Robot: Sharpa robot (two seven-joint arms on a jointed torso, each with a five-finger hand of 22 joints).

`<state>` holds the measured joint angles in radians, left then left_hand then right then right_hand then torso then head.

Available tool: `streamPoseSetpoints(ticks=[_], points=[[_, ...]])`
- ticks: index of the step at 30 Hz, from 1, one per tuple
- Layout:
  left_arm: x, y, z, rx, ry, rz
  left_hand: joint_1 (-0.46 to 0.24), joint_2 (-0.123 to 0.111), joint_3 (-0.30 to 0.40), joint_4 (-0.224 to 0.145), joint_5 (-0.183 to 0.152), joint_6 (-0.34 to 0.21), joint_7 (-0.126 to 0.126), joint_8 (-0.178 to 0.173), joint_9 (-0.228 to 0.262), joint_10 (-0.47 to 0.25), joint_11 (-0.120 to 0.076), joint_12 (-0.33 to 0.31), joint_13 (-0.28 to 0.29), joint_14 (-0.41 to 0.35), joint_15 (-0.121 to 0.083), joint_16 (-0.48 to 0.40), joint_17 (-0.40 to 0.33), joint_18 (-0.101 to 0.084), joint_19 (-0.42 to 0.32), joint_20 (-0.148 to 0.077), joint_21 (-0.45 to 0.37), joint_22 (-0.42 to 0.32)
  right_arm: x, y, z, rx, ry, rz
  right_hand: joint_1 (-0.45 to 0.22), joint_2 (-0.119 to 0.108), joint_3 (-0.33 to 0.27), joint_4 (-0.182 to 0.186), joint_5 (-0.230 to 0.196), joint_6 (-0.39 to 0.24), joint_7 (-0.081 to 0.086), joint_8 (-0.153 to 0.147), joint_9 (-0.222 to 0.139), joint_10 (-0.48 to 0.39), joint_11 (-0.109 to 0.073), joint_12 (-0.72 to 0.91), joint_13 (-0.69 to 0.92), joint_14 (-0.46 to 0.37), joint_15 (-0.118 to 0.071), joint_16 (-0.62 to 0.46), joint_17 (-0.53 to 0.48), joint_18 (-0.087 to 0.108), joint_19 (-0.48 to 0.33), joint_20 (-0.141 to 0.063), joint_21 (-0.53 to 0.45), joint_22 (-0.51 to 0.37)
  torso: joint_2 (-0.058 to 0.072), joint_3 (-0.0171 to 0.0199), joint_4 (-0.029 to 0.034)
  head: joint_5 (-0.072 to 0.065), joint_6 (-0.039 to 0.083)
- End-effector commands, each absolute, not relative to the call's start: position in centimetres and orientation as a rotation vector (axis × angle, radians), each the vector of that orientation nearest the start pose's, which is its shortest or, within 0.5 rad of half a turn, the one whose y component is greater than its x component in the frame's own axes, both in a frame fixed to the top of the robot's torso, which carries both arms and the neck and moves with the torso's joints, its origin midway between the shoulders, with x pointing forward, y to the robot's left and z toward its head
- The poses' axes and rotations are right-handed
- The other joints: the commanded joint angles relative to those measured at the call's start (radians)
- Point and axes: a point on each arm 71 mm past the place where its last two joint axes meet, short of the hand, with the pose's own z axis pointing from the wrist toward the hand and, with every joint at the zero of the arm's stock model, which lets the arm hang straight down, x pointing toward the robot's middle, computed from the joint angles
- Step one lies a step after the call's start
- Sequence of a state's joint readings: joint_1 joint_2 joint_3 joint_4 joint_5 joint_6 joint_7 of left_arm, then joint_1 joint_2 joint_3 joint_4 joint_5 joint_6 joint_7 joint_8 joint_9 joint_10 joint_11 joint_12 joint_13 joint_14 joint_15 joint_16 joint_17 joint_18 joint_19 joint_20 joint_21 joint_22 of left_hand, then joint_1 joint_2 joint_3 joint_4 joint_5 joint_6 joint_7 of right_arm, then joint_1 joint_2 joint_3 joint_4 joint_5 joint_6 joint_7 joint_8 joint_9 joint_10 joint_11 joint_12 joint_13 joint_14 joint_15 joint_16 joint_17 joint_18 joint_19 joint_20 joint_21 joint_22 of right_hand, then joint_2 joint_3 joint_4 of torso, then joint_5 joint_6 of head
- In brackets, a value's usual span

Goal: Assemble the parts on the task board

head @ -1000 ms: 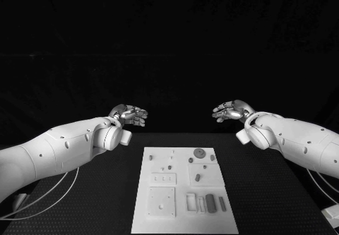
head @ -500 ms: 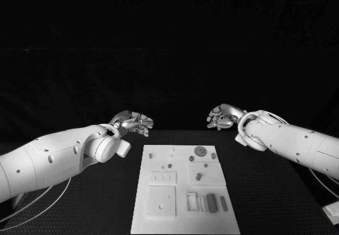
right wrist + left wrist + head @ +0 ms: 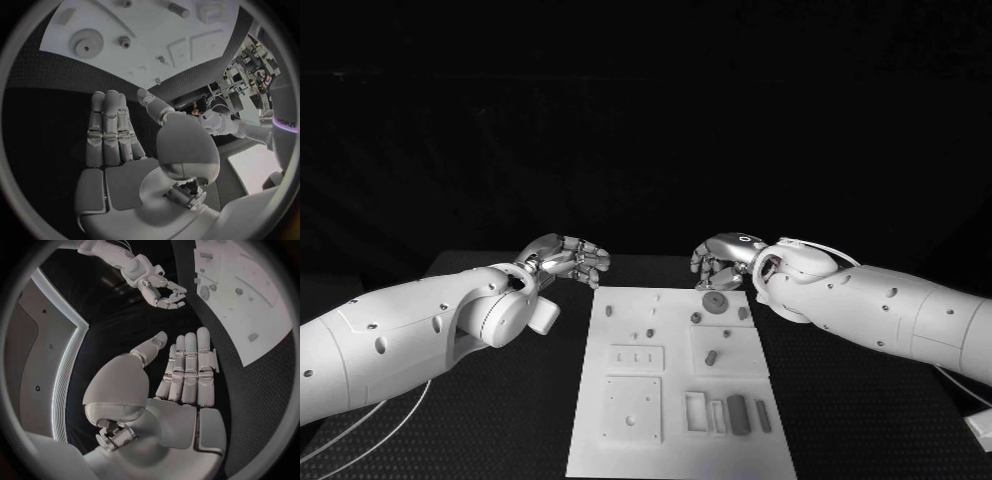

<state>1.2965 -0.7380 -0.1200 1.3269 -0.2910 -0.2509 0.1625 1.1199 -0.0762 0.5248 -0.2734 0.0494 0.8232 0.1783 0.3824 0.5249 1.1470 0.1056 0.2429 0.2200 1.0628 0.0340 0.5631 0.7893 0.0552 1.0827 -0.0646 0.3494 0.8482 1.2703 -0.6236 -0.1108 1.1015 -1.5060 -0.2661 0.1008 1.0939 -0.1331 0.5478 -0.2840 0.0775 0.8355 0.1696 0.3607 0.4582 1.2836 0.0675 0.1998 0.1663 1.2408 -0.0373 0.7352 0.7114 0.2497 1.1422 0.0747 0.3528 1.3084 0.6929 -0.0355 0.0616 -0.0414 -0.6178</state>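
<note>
Task board (image 3: 678, 400) lies untouched; left robot hand (image 3: 568, 259) and right robot hand (image 3: 721, 260) hover spread, holding nothing.

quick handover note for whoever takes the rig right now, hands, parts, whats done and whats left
Left hand: holds nothing, fingers apart, just off the far left corner of the task board.
Right hand: holds nothing, fingers apart, at the board's far edge above the round disc part.
Parts: the disc and small pegs lie on the far half; the long dark bar lies with other bars at the near right.
Done: nothing visibly assembled.
Left: picking up and fitting all the parts.
</note>
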Motion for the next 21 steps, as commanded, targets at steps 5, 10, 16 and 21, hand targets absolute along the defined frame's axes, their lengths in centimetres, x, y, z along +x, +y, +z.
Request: streamPoseSetpoints(ticks=[5, 10, 16, 21], points=[[52.6, 20.3, -17.7, -0.813, 1.694, -1.304, -0.008, -0.001, 0.001, 0.006, 0.0, -0.007, 0.002, -0.007, 0.0, -0.005, 0.001, -0.006, 0.004, -0.006, -0.002, -0.005, 0.005, 0.016, -0.005, -0.001, 0.003, 0.004, 55.2, -19.9, -20.5, -0.461, 1.679, 0.42, -0.013, -0.026, 0.006, 0.02, 0.003, 0.017, -0.001, -0.006, 0.001, 0.016, -0.002, -0.006, 0.012, -0.004, -0.001, 0.009, 0.009, 0.012, -0.003, 0.004, 0.012, 0.025, 0.029, -0.0055, 0.0126, -0.005, 0.0], [52.5, 20.3, -17.7, -0.812, 1.696, -1.306, -0.01, -0.002, 0.0, 0.006, 0.0, -0.007, 0.002, -0.008, 0.001, -0.005, 0.002, -0.008, 0.005, -0.005, -0.002, -0.005, 0.007, 0.015, -0.004, -0.001, 0.004, 0.006, 54.9, -20.0, -21.3, -0.493, 1.688, 0.389, -0.026, -0.056, 0.014, 0.049, 0.002, 0.021, -0.004, -0.015, 0.002, 0.037, -0.008, -0.001, 0.042, 0.001, -0.007, 0.021, 0.024, 0.012, 0.001, -0.001, 0.032, 0.026, 0.037, -0.007, 0.0175, -0.01, -0.001], [52.6, 20.4, -17.8, -0.816, 1.698, -1.303, -0.01, -0.003, 0.0, 0.005, 0.0, -0.008, 0.003, -0.009, 0.001, -0.005, 0.002, -0.009, 0.006, -0.005, -0.002, -0.006, 0.008, 0.015, -0.005, -0.001, 0.004, 0.007, 54.5, -19.9, -22.4, -0.517, 1.693, 0.365, -0.006, -0.051, 0.017, 0.042, 0.002, 0.038, -0.009, -0.016, 0.013, 0.018, -0.01, 0.001, 0.108, -0.018, -0.008, 0.041, 0.046, 0.012, -0.017, -0.001, 0.058, 0.024, 0.046, -0.006, 0.0182, -0.011, -0.001], [52.7, 20.6, -17.8, -0.82, 1.697, -1.298, -0.013, -0.002, -0.001, 0.006, 0.0, -0.008, 0.003, -0.01, 0.001, -0.005, 0.002, -0.011, 0.007, -0.005, -0.002, -0.007, 0.009, 0.014, -0.005, -0.001, 0.003, 0.008, 54.1, -19.7, -23.0, -0.527, 1.707, 0.372, -0.005, -0.05, 0.022, 0.035, 0.002, 0.038, -0.003, -0.023, 0.014, -0.061, 0.016, -0.056, 0.094, -0.021, 0.012, 0.036, 0.04, 0.012, -0.025, 0.002, 0.064, 0.024, 0.048, -0.0065, 0.017, -0.011, -0.002]])
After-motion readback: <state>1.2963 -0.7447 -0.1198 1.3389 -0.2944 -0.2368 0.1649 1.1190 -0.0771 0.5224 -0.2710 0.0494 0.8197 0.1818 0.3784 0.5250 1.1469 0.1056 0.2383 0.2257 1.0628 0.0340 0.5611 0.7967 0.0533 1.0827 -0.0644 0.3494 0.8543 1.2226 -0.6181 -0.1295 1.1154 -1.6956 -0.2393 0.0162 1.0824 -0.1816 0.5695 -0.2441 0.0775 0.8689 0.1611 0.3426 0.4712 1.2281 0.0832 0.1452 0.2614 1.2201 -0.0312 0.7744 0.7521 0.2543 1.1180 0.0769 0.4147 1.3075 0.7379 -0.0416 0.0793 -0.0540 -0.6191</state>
